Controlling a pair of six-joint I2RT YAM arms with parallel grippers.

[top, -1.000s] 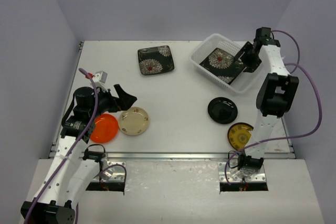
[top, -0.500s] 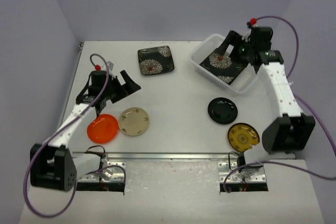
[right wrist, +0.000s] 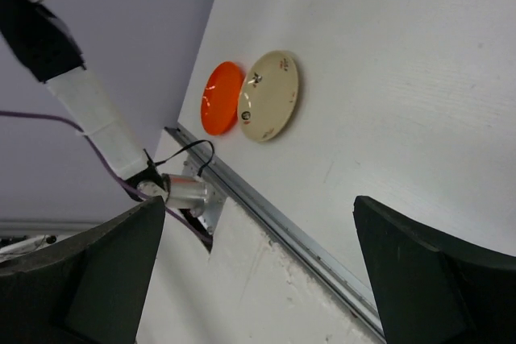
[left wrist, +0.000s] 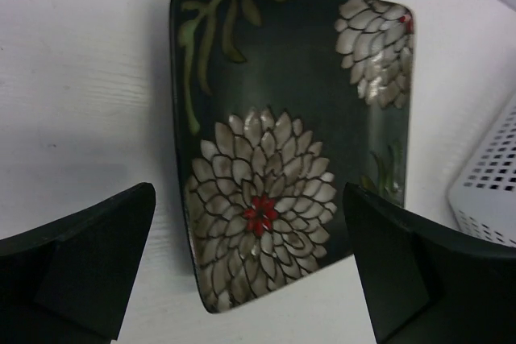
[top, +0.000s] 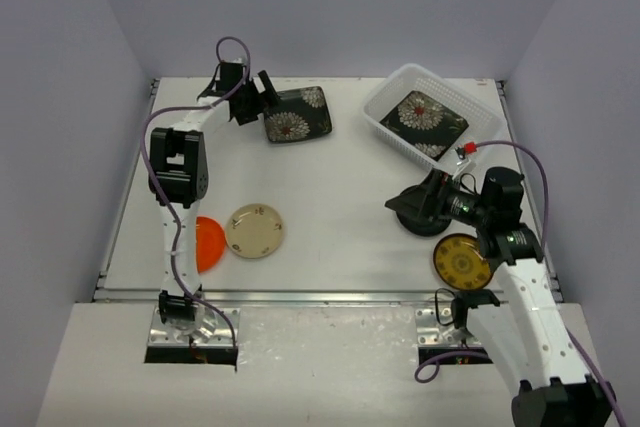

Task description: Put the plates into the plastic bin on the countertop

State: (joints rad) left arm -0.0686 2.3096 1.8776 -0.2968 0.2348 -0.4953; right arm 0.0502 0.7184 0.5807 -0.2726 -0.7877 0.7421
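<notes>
Left edge: the left arm (top: 175, 182) runs up the countertop (top: 340, 177) and hides part of the orange plate (top: 208, 245). The cream plate (top: 255, 230) lies just beside.
Far left: the left gripper (left wrist: 246, 267) is spread wide at the floral plate (left wrist: 290, 159).
Middle: bare white surface up to the bin (top: 385, 99).
Bin: open top, with a square plate (top: 430, 114) lying inside.
Right front: the right gripper (top: 408, 197), spread wide, is over the black plate (top: 420, 228). The yellow plate (top: 462, 262) is near.

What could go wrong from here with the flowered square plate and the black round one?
The square floral plate lies flat on the countertop, so the open left gripper may just push it instead of lifting it. The right gripper, also open, hangs over the black round plate with the yellow-patterned plate close beside; it could get knocked.
</notes>
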